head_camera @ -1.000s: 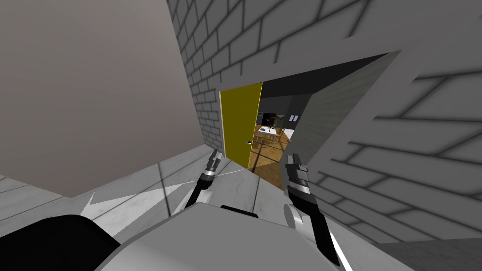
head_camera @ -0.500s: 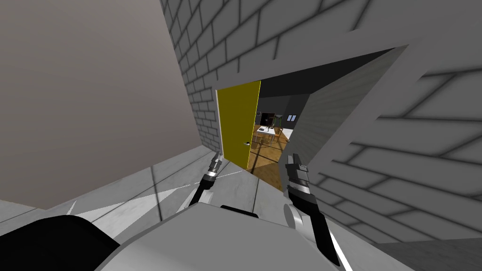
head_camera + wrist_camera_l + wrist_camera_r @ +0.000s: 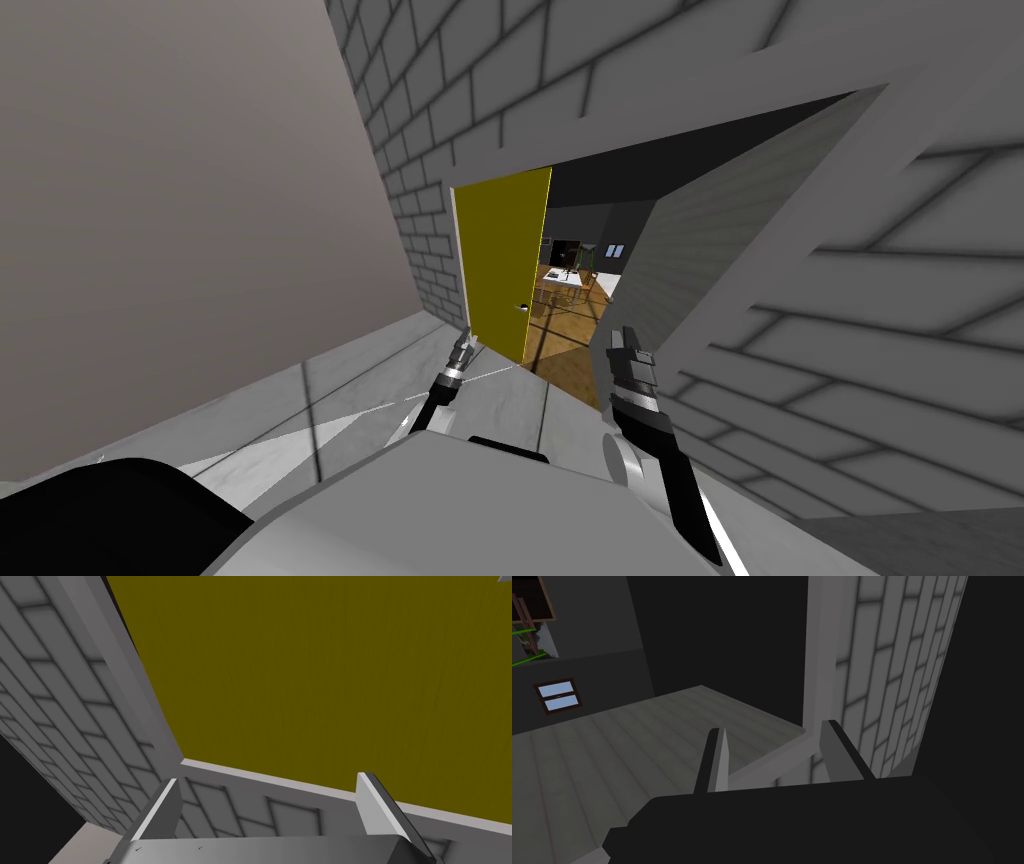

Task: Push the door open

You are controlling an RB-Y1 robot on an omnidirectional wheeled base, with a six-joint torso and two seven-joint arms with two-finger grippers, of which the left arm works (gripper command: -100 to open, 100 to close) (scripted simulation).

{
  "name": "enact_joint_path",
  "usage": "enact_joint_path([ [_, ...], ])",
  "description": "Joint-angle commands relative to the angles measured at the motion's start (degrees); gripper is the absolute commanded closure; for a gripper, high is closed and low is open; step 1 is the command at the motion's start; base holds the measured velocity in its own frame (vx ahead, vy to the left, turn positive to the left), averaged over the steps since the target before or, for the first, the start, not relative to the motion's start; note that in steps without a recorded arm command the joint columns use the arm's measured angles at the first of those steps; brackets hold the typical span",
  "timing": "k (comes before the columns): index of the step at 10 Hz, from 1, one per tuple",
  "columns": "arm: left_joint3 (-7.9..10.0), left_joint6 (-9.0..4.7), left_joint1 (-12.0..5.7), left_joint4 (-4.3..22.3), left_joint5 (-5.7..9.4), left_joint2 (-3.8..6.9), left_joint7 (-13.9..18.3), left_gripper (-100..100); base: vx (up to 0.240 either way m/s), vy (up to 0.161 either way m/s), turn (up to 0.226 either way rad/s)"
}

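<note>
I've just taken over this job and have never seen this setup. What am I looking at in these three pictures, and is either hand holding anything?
You are driving a two-armed robot. The wide picture comes from the camera on its head. Both arms reach forward toward a yellow door set in a grey brick wall. The door stands partly open, and a room with a wooden floor lies beyond it. The other two pictures come from cameras on the hands, each looking along its own two fingers. The left gripper points at the door's yellow face from close by; I cannot tell whether it touches. The right gripper faces the opening. Both are open and hold nothing.
</note>
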Motion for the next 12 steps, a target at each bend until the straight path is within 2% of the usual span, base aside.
enact_joint_path([
  [1,-0.18,-0.01,-1.12,2.3,0.06,0.01,-0.1,-100,0.104,0.006,-0.058],
  [12,-1.62,-2.94,-6.46,18.6,0.55,0.13,-0.9,-100,0.101,-0.002,-0.053],
])
